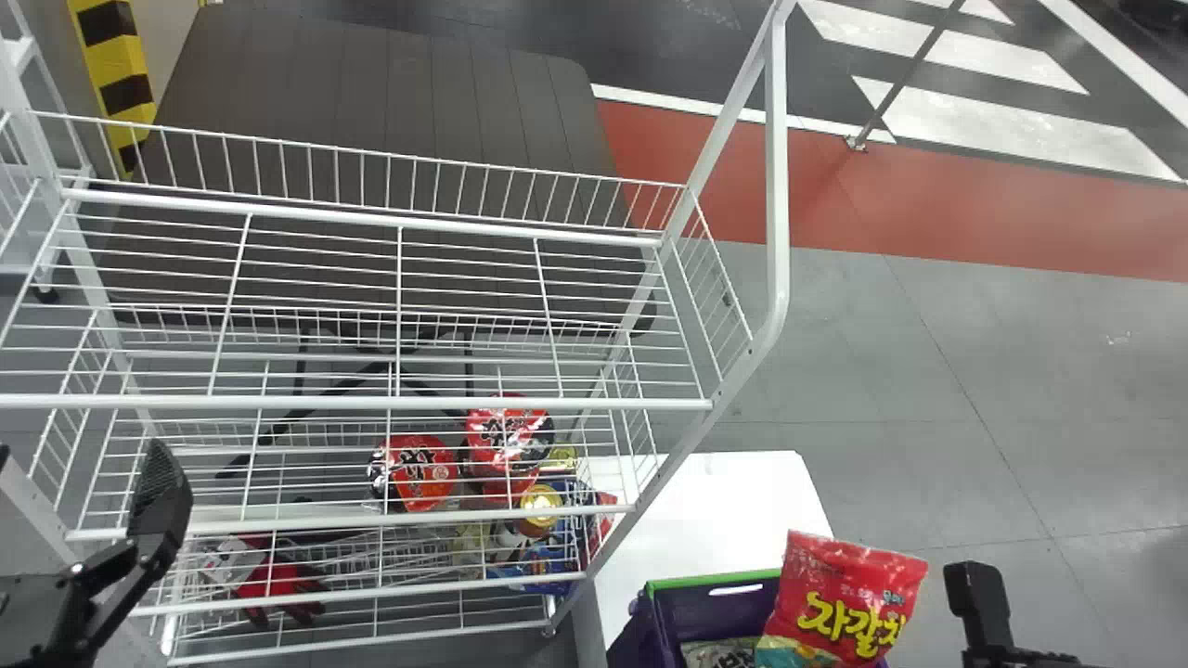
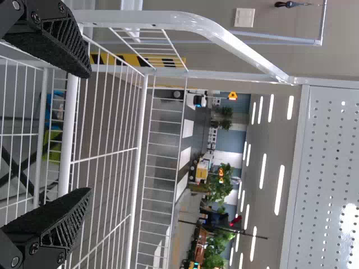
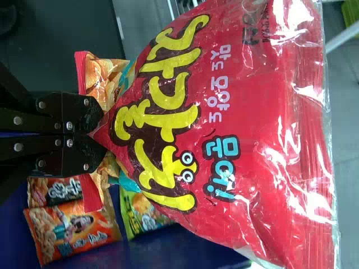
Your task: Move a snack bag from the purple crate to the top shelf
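A red snack bag with yellow lettering (image 1: 849, 594) is grasped near its bottom by the right gripper (image 3: 96, 131), whose two flat black fingers are clenched on the packaging. In the head view, the bag stands up at a slight tilt at the lower right, overlapping the purple crate with its green rim (image 1: 645, 626). A black part of the right arm (image 1: 979, 598) is to the right of the bag.

The crate is on a white table (image 1: 705, 510), just beside a white wire rack. In the right wrist view, more snacks lie in the crate, including an orange bag (image 3: 76, 227) and a green bag (image 3: 147, 213).

The left gripper (image 1: 81, 450) is at the rack's left side, in the released state, with its fingers spread wide apart.

The top shelf (image 1: 399, 404) is a wire basket with low sides. Through its bars, the levels below show two red-and-black packages (image 1: 415, 473) (image 1: 509, 434), a gold-topped can (image 1: 540, 506) and a red-and-black item (image 1: 278, 580). Behind the rack is a dark brown tabletop (image 1: 371, 93).
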